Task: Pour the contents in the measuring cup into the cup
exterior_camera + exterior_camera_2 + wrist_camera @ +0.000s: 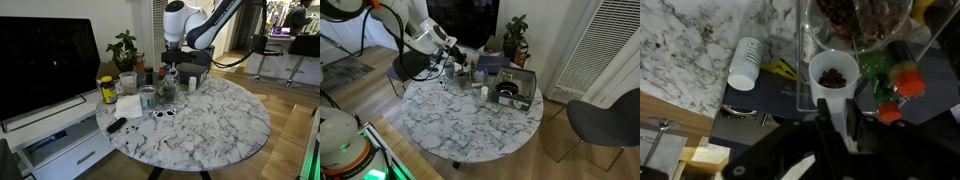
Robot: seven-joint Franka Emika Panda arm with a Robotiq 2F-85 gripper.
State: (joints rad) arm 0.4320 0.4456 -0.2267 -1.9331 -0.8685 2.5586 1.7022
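- The gripper (837, 126) is pressed together on the handle of the white measuring cup (830, 74), which is held level with its mouth up and dark contents inside.
- Just beyond the measuring cup's rim stands the clear cup (852, 14), also holding dark pieces; the two rims are near each other, but I cannot tell whether they touch.
- Beside the measuring cup is a green and orange object (892, 76), close to its wall. On the other side, a white bottle (744, 62) stands upright, well apart from it.
- The wrist view shows the counter (685, 40) ending in a slanted edge, with wooden floor past it.
- In both exterior views the gripper (173, 65) (457, 57) hangs over the crowded far part of the round marble counter (225, 125) (470, 125), while broad bare marble spreads toward the near rim.
- An exterior view alone shows a yellow jar (107, 90), sunglasses (165, 113) and a dark screen (50, 55) beside the counter's edge.
- Both exterior views show a black tray (510, 90) and a chair (605, 120) standing well off the rim.
- Only the wrist view shows what is in the measuring cup.
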